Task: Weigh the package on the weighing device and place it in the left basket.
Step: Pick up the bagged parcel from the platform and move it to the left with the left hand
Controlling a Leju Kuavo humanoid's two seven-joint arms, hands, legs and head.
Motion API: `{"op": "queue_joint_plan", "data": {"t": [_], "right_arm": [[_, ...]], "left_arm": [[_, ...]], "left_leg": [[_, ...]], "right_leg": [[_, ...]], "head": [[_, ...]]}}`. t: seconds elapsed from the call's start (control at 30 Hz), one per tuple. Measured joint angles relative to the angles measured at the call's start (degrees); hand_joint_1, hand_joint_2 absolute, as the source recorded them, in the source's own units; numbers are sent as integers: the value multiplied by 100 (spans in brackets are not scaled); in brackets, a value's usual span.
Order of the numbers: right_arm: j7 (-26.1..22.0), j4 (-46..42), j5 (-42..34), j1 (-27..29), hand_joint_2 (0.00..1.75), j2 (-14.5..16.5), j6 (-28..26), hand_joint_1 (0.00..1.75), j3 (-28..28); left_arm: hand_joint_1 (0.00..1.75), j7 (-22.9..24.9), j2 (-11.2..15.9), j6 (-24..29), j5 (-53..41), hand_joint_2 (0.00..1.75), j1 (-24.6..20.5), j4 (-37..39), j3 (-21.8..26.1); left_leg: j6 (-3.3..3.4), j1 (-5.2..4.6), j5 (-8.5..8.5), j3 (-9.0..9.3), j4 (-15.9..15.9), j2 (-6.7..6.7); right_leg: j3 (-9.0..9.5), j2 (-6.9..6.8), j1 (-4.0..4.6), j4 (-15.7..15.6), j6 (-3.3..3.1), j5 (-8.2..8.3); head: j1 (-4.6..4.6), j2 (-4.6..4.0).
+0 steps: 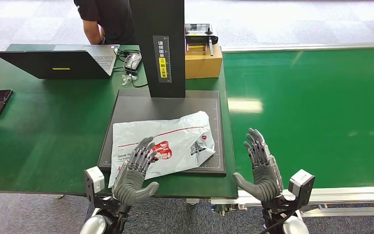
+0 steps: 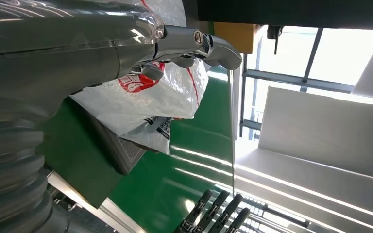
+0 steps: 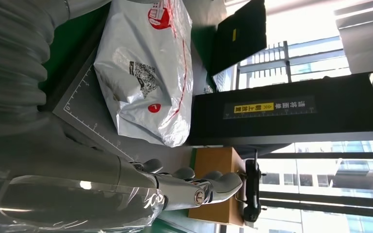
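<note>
A laptop [image 1: 58, 62] sits far left on my green desk [image 1: 44, 131]. My left hand [image 1: 134, 178] hovers with fingers [image 1: 141, 153] spread, holding nothing, over the near edge of the white package [image 1: 175, 139], which lies on the dark weighing device [image 1: 126, 105]. My right hand [image 1: 263, 168] is open, fingers apart, beside the device

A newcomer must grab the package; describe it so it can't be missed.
Find the dark weighing platform beneath the black upright column. On it lies the package, a crinkled white plastic mailer with red print, under the left hand. Unlike the brown box behind, it's soft and flat.
</note>
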Motion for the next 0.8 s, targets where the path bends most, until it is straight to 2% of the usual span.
{"op": "queue_joint_plan", "data": {"t": [0.33, 0.8], "right_arm": [[171, 3, -350, 179, 175, 266, 80, 0, -223], [472, 125, -40, 306, 175, 409, -48, 0, -395]], "left_arm": [[0, 10, -2, 4, -73, 175, 18, -1, 3], [0, 3, -36, -14, -121, 175, 3, 9, -21]], "left_leg": [[-1, 0, -1, -1, 0, 0], [0, 0, -1, -1, 0, 0]], "right_leg": [[-2, 0, 0, 0, -1, -1], [-1, 0, 0, 0, -1, -1]], "head": [[-1, 0], [0, 0]]}}
